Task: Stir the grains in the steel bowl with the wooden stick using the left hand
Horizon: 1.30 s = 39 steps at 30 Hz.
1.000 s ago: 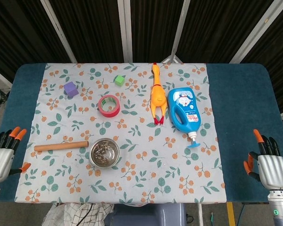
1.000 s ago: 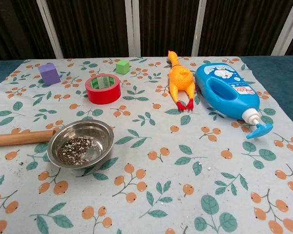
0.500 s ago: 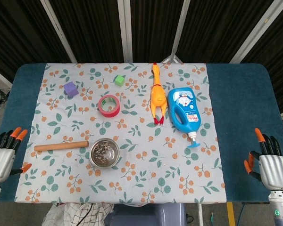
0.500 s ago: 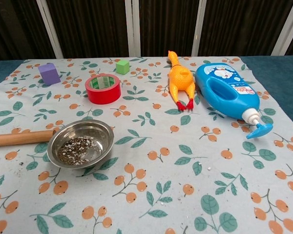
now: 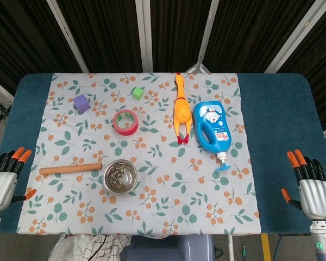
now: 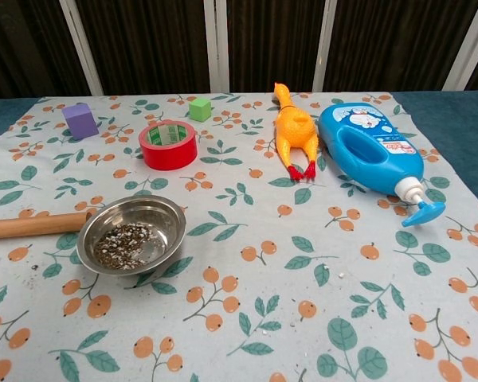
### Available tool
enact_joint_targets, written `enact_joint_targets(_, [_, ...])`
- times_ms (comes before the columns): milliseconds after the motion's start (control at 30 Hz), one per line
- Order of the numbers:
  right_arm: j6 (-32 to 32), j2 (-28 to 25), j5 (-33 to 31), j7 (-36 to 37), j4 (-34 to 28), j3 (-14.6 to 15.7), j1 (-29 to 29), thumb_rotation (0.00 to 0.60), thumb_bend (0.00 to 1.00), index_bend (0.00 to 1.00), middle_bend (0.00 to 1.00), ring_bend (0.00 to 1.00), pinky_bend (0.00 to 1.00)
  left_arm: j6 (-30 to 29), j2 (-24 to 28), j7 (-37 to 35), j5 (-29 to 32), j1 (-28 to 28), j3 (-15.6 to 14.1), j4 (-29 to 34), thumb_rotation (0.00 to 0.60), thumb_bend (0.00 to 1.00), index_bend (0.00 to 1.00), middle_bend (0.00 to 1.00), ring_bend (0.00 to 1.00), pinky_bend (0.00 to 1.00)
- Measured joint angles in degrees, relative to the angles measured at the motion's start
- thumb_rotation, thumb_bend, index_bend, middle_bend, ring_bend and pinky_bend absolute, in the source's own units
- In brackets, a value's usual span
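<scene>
Left robot hand (image 5: 2,182) is hovering released, fingers apart, off the desk's edge. Stick (image 5: 70,169) is lying just beyond it, touching the bowl (image 5: 120,176); a clumsy grab risks spilling grains (image 6: 126,242).

No legible text anywhere; only a cartoon-character label on the blue bottle (image 6: 371,148), its small print too blurred to read.

A round steel bowl (image 5: 120,176) sits upright with a thin layer of speckled grains (image 6: 124,243) in its bottom, and a plain wooden stick (image 5: 70,169) lies flat just beside it, toward the left fingers (image 5: 12,159).
</scene>
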<state>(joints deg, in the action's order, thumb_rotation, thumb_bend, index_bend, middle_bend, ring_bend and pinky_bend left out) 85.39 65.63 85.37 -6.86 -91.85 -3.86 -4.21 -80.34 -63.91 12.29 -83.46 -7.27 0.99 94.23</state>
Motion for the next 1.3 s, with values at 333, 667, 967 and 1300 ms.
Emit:
enact_joint_targets(333, [0.3,-0.1,0.7,0.4,0.1,0.2,0.0,0.600,0.32,0.00,0.00,0.00,0.00,0.0,0.2,0.2,0.0,0.0,-0.1,0.2,0.600,0.01,0.00,0.00,0.00,0.00])
enact_joint_targets(667, [-0.1,0.0,1.2,0.6,0.0,0.3,-0.2,0.600,0.32,0.00,0.00,0.00,0.00,2.2,0.4,0.0,2.3,-0.6,0.3,1.0,0.600,0.09,0.09,0.01,0.00,0.00])
enact_joint_targets(967, [-2.0,0.3,1.3,1.5,0.0,0.5,-1.1,0.600,0.32,0.00,0.00,0.00,0.00,9.4,-1.9,6.0,9.9,-5.5,3.4,2.0,0.600,0.24,0.31,0.23,0.04,0.09])
enact_joint_targets(1300, [-2.5,-0.6,0.9,3.1,-0.4,0.8,-1.1,0.600,0.32,0.00,0.00,0.00,0.00,15.8,-12.1,20.4,22.6,-14.1,7.3,-1.3,0.600,0.26,0.36,0.38,0.10,0.13])
